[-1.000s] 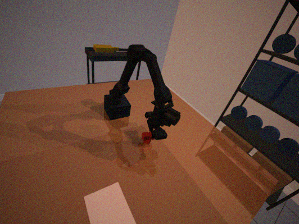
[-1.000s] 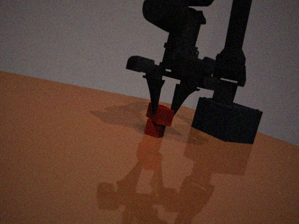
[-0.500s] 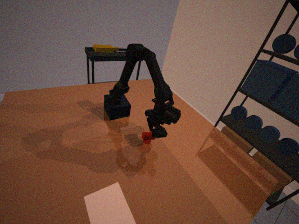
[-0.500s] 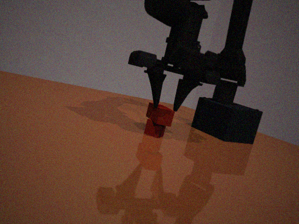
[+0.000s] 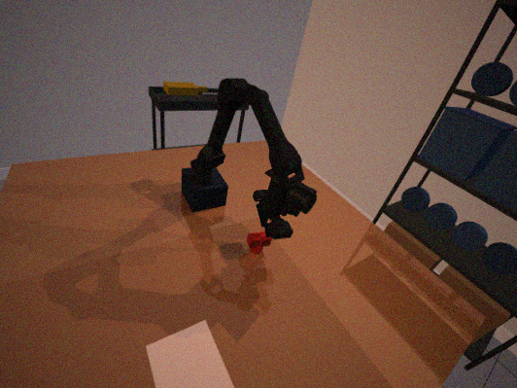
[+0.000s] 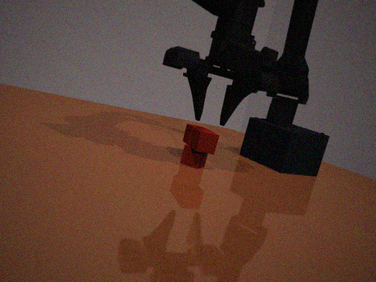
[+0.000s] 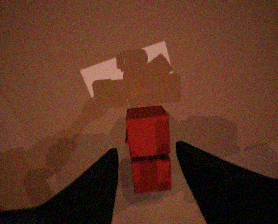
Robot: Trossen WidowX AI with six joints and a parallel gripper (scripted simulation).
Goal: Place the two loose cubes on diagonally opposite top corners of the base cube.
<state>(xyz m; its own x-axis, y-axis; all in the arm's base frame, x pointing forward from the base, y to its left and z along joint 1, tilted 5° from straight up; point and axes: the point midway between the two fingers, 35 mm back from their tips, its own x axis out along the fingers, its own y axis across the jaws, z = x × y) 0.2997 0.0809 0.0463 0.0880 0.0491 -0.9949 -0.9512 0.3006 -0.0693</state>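
The fixed base cube (image 6: pixel 194 158) is dark red and stands on the table. Two red loose cubes rest above it. One loose cube (image 6: pixel 189 136) is farther left in the exterior view, partly hidden by the other loose cube (image 6: pixel 208 142), which overhangs the base on the right. The top view shows the red stack (image 5: pixel 257 242) small. The wrist view shows two red blocks, one (image 7: pixel 147 137) above the other (image 7: pixel 151 176) in the picture, with a narrow dark line between; which cubes these are is unclear. My gripper (image 6: pixel 210 122) (image 7: pixel 147 150) is open, its tips just above the stack, holding nothing.
The arm's dark base block (image 6: pixel 283 150) (image 5: pixel 204 193) stands on the table behind the stack. A white sheet (image 5: pixel 189 358) (image 7: pixel 90 75) lies on the table some way from the cubes. A shelf rack (image 5: pixel 442 178) stands at the right, beyond the table edge.
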